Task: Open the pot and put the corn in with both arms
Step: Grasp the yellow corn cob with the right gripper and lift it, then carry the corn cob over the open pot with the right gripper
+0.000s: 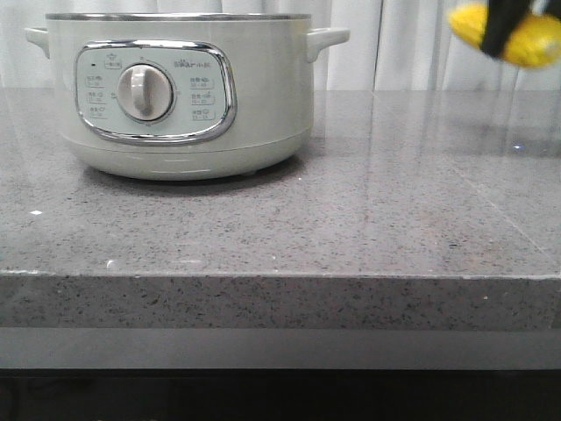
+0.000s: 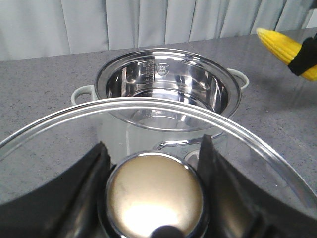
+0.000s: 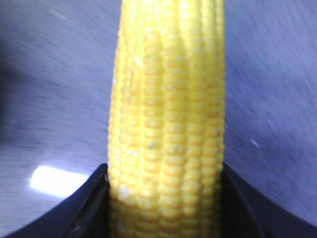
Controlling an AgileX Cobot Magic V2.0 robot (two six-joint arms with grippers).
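Observation:
The pale grey-green pot stands on the counter at the left, its dial facing me, with no lid on it. In the left wrist view its shiny steel inside is open and empty. My left gripper is shut on the round brass knob of the glass lid and holds it above and in front of the pot. My right gripper is shut on the yellow corn. In the front view the corn hangs in the air at the upper right, right of the pot. It also shows in the left wrist view.
The grey speckled counter runs to a front edge low in the front view. Pale curtains hang behind the pot.

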